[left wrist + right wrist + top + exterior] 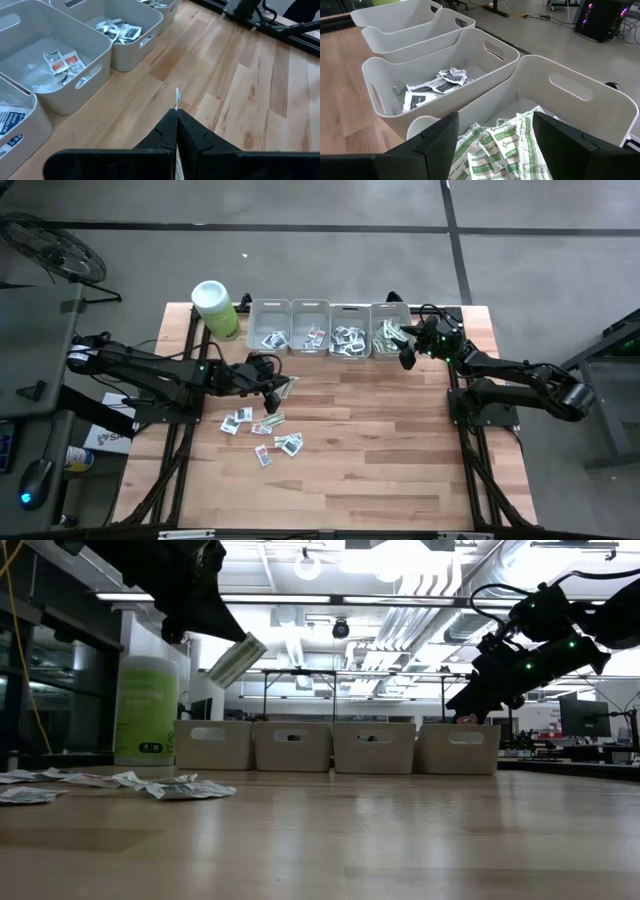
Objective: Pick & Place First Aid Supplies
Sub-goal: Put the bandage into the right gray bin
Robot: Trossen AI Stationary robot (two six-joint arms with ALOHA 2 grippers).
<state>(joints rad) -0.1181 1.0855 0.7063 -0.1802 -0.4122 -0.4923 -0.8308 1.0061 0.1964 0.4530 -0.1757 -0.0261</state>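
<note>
My left gripper [272,387] hangs above the table's middle left, shut on a green-and-white strip packet [237,660]. Several loose first aid packets [262,430] lie flat on the wood nearer the front. Along the far edge stand several grey bins [310,312] with sorted packets in them. My right gripper [495,145] is open above the rightmost bin [388,315]. Its fingers stand over the green-and-white strips [505,142] heaped inside and touch nothing. My left gripper pinches one end of the strip packet between its two shut fingers. In the left wrist view the packet shows edge-on, its thin edge [177,96] poking out past the fingertips. The free end [250,645] sticks out slanting, lifted clear, high above the table.
A lime-green canister [215,308] with a white lid stands at the far left, beside the bins. The bin under my left gripper's view holds red-printed packets [62,62], the one after it dark-printed ones [122,31]. Bare wood [380,440] spreads over the near and right parts of the table.
</note>
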